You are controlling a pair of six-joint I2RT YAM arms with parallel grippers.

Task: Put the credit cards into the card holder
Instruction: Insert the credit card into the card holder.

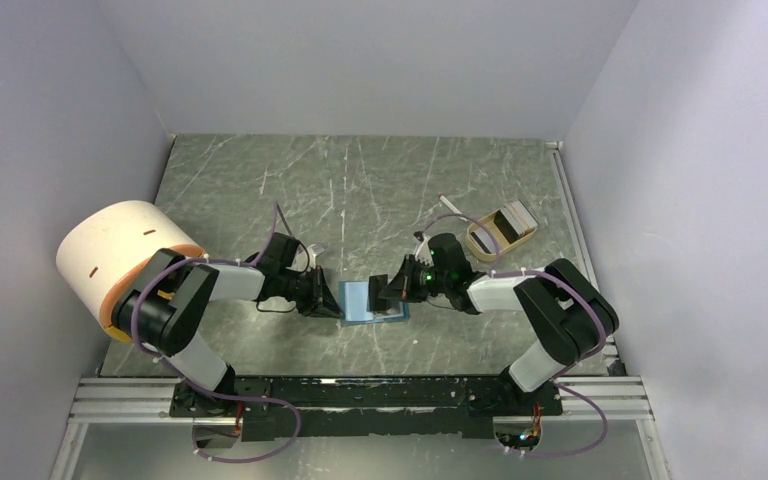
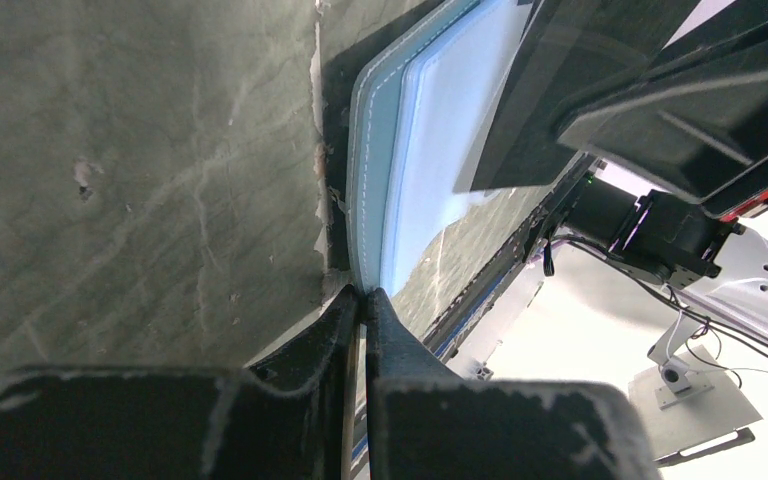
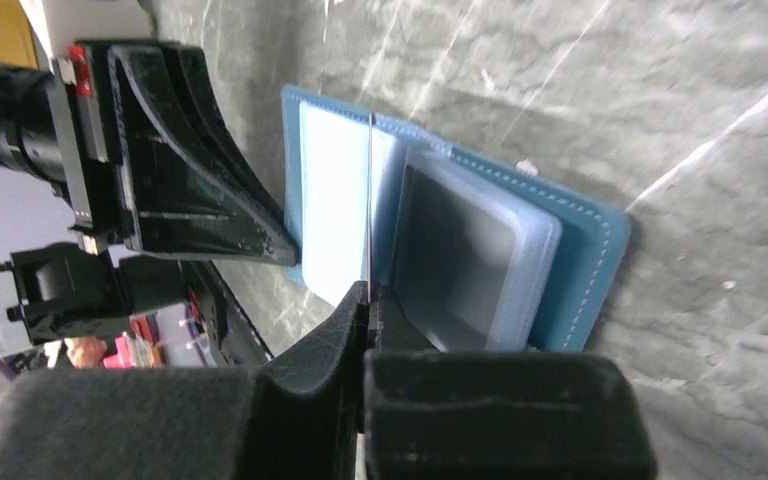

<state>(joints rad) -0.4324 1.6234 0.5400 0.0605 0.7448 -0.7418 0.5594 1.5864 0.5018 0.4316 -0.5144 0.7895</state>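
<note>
Legible markings: a red tag on the left gripper (image 3: 285, 250) body shows in the right wrist view, but its text is too small to read.

Holder (image 3: 590, 250): lies open and flat on the bench (image 1: 380, 180), between the two grippers at the near centre. The teal cover has white stitching, with pale blue pockets inside.

Right gripper (image 3: 368, 295): closed on a thin black card (image 3: 370, 200). The card stands on edge over the holder, between the left pocket and the clear sleeves on the right.

Left gripper: fingers pressed together, tips touching the holder's stitched rim. Whether any of the cover is pinched between them cannot be told.

View differences:
- Right wrist only – the held card, seen edge-on as a fine line, and a dark card (image 3: 455, 250) seated inside a clear sleeve.
- Left wrist only – the rim stitching at close range and the tip contact. The black right gripper covers the far half of the holder.
- Top only – a tan tray (image 1: 475, 242) to the far right with pale contents too small to identify, a white stick (image 1: 450, 207) just beside it, and a white-and-orange cylinder (image 1: 120, 255) at the left wall.
</note>
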